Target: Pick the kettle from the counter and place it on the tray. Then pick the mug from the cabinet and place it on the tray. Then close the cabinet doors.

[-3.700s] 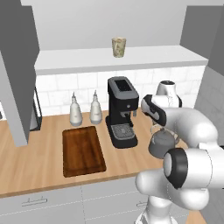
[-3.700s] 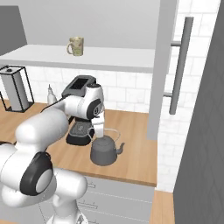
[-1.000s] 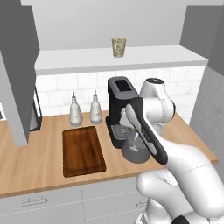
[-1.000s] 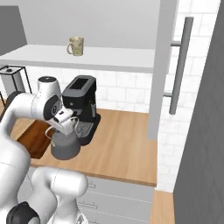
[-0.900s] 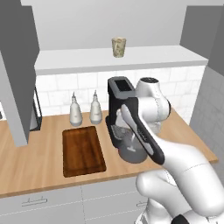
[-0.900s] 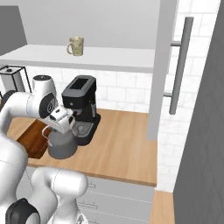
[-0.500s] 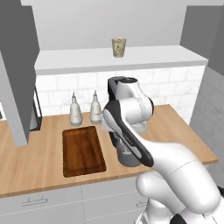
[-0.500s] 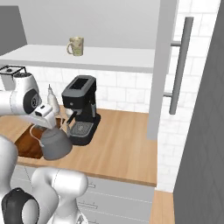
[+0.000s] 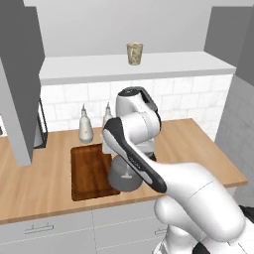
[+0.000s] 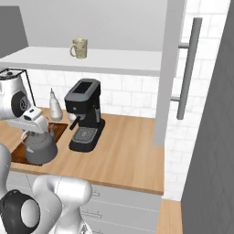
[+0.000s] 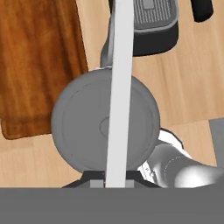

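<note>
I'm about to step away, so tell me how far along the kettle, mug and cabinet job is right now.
Done: nothing is finished yet. In hand: the gripper is shut on the handle of the kettle, carrying it at the tray's right edge, not set down. Left: release the kettle on the tray, fetch the mug from the cabinet shelf, then shut the cabinet doors, which stand open.

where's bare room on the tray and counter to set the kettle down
The dark brown wooden tray is bare across its left and middle, beneath the held dark grey kettle. The light wooden counter is free between the black coffee machine and the right wall. It is crowded behind the tray, by the two white bottles.
</note>
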Robot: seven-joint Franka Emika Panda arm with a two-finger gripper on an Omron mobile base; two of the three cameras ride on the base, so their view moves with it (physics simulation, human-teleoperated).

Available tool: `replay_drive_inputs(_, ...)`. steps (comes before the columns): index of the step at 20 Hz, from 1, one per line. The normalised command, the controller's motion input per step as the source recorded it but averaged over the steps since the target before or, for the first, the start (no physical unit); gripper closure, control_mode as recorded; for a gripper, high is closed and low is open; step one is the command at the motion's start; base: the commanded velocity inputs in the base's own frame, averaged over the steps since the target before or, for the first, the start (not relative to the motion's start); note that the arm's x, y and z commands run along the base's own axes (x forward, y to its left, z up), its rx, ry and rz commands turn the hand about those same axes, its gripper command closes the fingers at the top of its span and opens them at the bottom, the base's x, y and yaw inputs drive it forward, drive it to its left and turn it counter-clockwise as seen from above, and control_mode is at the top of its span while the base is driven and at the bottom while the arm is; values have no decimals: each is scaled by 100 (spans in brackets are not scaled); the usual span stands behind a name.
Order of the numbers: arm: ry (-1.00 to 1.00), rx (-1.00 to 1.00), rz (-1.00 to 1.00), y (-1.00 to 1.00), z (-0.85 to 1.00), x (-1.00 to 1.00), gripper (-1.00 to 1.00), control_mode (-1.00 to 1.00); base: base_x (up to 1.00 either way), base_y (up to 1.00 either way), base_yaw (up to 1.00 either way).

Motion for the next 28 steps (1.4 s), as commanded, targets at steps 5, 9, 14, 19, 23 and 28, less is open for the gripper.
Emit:
replay_drive_inputs(5,-2,0,6,28,0,-6,100,-100,0,0,0)
replay_drive_inputs(9,0,0,2,3,0,5,100,-100,0,0,0)
replay_drive_inputs(14,0,0,0,1,0,20,100,-100,0,0,0)
replay_drive_inputs(19,-2,0,0,24,0,36,100,-100,0,0,0)
replay_drive_inputs(23,-3,0,0,29,0,58,100,-100,0,0,0)
replay_drive_inputs(28,-2,0,0,18,0,56,100,-100,0,0,0)
